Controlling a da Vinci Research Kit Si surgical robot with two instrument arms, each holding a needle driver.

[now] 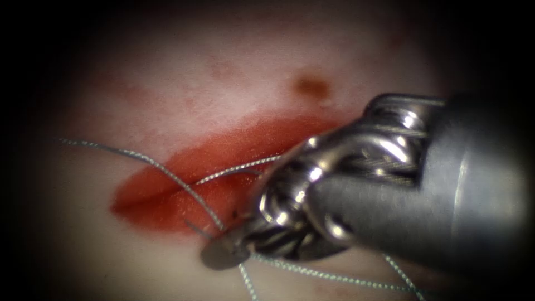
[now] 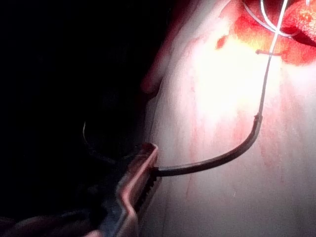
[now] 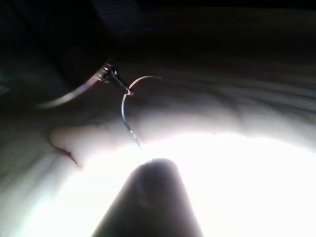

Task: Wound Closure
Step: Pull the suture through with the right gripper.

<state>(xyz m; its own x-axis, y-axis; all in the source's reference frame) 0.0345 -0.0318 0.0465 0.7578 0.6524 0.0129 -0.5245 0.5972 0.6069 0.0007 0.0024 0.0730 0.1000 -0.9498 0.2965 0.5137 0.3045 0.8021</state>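
Right tool (image 1: 223, 253) nearest, jaws closed over thread (image 1: 161, 167) by the cut (image 1: 184, 189). My left tool (image 2: 140, 170) grips the needle (image 2: 222, 157) near its middle (stiff, slippery; hold mid-curve), clear of tissue (image 2: 222, 207).

Surroundings: dark surround (image 1: 22, 33) on every side of the tissue (image 1: 184, 72), featureless.
Light: one strong pool on the tissue, fading to black past its edges.
Left wrist view: black field beside the tissue.
Right wrist view: glare across the tissue, darkness beyond it.
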